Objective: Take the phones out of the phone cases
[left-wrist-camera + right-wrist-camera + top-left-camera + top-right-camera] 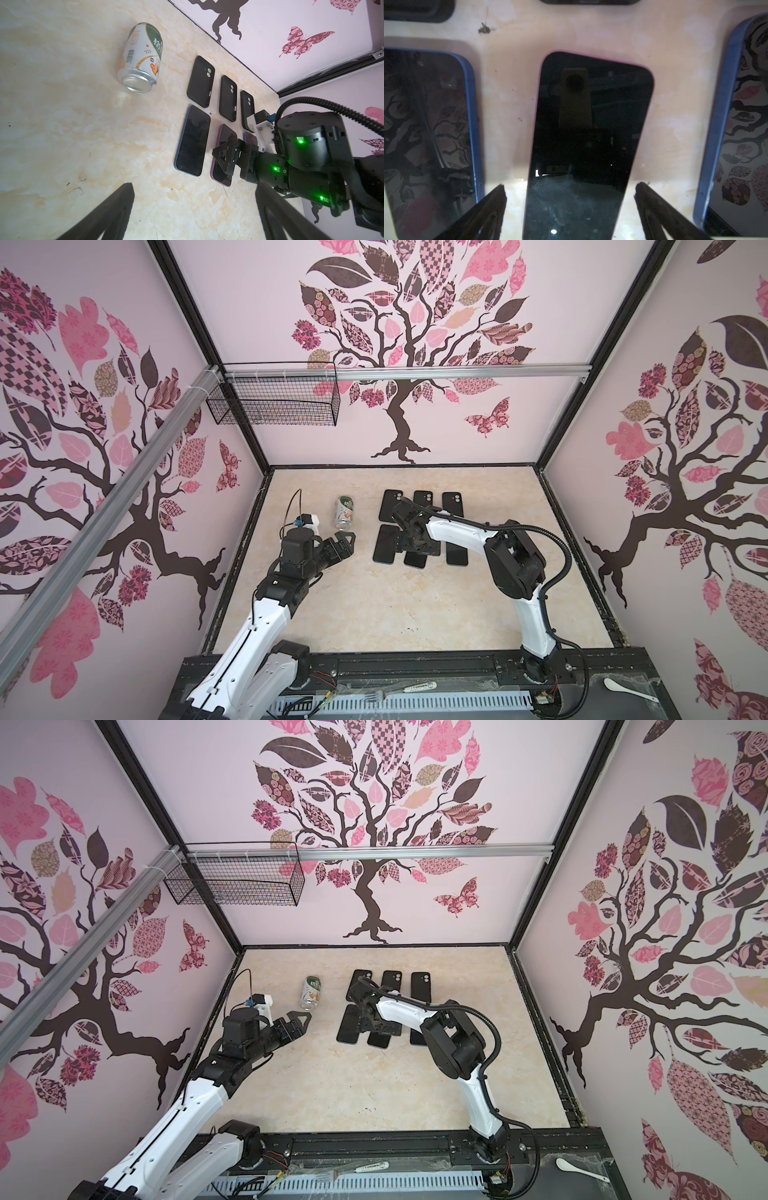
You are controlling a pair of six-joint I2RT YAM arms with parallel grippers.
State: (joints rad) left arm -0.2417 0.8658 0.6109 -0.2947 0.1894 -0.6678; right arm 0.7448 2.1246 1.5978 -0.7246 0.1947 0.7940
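We find the left hand (345, 544) open just beside the can (344, 512); past the can, our open right hand (571, 190) half-hides a phone (415, 560).

On the table (374, 605), three phone cases (452, 504) lie in a row toward the back wall, and three phones (384, 543) lie in a second row in front of them. A can (344, 512) lies on its side to the left of both rows, apart from them, with the left hand (347, 540) just in front of it. The right hand (570, 187) sits over the middle phone (591, 124), one finger on either side of it, and a wire basket (274, 406) hangs on the back wall at the left.
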